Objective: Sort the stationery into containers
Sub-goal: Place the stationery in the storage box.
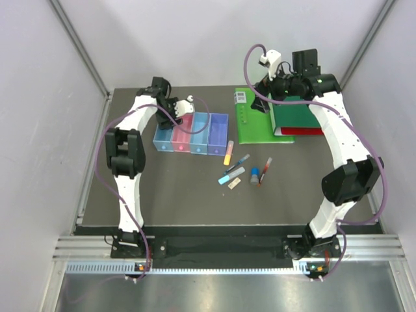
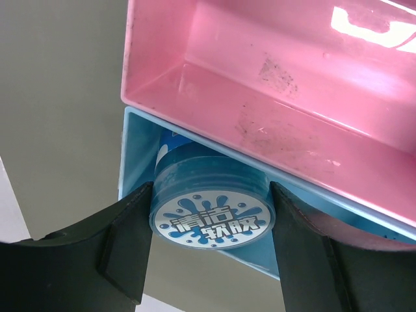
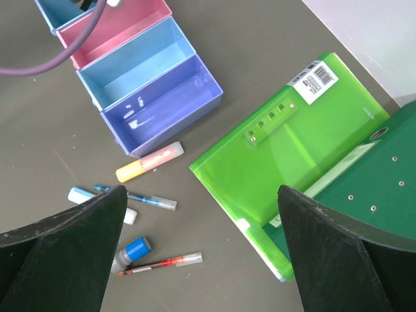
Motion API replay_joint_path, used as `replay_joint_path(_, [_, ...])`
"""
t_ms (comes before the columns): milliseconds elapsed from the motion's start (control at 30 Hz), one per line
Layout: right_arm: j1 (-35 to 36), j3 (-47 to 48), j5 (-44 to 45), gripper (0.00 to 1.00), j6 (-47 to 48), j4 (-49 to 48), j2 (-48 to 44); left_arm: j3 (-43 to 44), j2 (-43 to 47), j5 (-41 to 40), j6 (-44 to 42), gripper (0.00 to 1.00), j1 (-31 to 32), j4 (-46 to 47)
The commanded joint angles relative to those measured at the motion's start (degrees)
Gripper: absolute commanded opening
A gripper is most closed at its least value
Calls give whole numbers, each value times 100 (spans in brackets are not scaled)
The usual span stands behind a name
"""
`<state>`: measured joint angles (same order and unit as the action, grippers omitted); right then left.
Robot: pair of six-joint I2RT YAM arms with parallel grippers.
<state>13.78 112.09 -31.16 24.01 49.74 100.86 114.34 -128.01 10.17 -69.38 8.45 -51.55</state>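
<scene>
My left gripper [image 1: 176,119] is shut on the round blue jar [image 2: 211,221] and holds it over the blue bin [image 2: 138,153], next to the pink bin [image 2: 273,84]. The four bins stand in a row: blue [image 1: 162,138], pink [image 1: 181,134], light blue [image 1: 199,133], purple [image 1: 217,134]. On the mat lie the orange-yellow highlighter [image 3: 148,162], a blue pen [image 3: 140,198], the light-blue marker [image 1: 232,175], the tan eraser [image 1: 234,184], the small blue cylinder [image 3: 132,251] and the red pen [image 3: 162,263]. My right gripper [image 3: 201,192] is open and empty, high above them.
A flat green folder [image 3: 292,146] lies right of the bins, with a dark green binder [image 3: 380,195] and a red one [image 1: 305,131] stacked on its right part. A purple cable [image 3: 45,62] crosses the right wrist view's top left. Grey walls enclose the table.
</scene>
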Motion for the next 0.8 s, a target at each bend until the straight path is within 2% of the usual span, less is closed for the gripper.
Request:
replay_joint_path(0, [63, -56, -127, 100, 51, -60, -268, -53, 372, 353, 206, 58, 52, 541])
replay_joint_path(33, [63, -65, -127, 99, 60, -69, -277, -61, 399, 397, 241, 61, 52, 558])
replay_joint_path(100, [63, -65, -119, 100, 60, -60, -269, -96, 487, 485, 294, 79, 52, 637])
replay_joint_path(167, [72, -47, -110, 100, 60, -60, -269, -132, 574, 564, 285, 84, 52, 664])
replay_joint_path(267, [63, -21, -110, 100, 60, -61, -260, -193, 671, 617, 294, 97, 52, 646])
replay_joint_path(533, [63, -39, -145, 100, -10, -95, -198, -307, 1031, 758, 610, 99, 52, 848])
replay_joint_path(767, [72, 461, 162, 100, -274, -438, 574, -991, 2023, 591, 1550, 99, 34, 2086])
